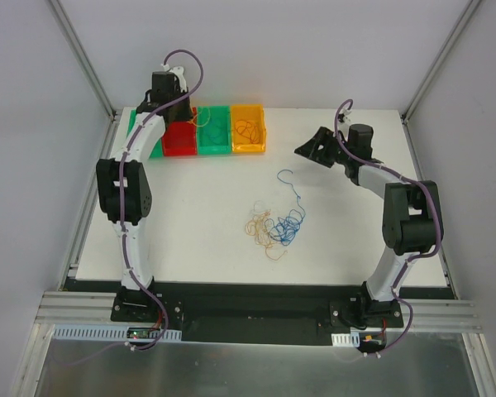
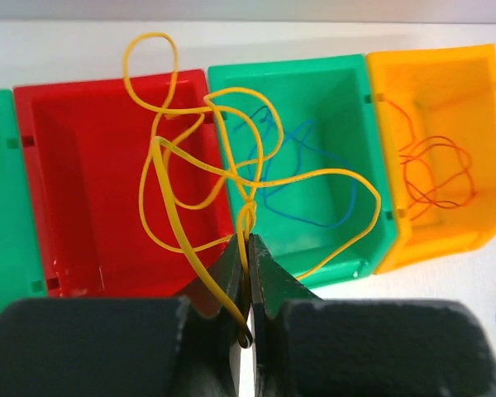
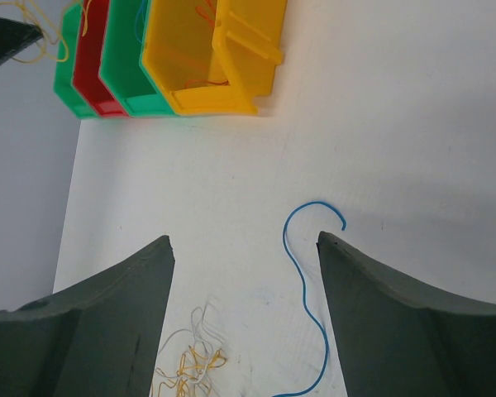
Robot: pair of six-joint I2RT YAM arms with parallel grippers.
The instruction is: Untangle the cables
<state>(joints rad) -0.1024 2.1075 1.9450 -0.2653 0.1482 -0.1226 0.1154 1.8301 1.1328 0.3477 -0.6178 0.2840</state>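
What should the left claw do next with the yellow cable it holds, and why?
Probably shift toward the red bin and open: the left claw pinches the yellow cable, whose loops straddle the red bin and green bin already holding blue cable.

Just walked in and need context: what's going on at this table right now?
The left hand is shut on a yellow cable, holding it up by the red bin and green bin. The right hand is open over a loose blue cable on the table. A mixed tangle of cables lies mid-table.
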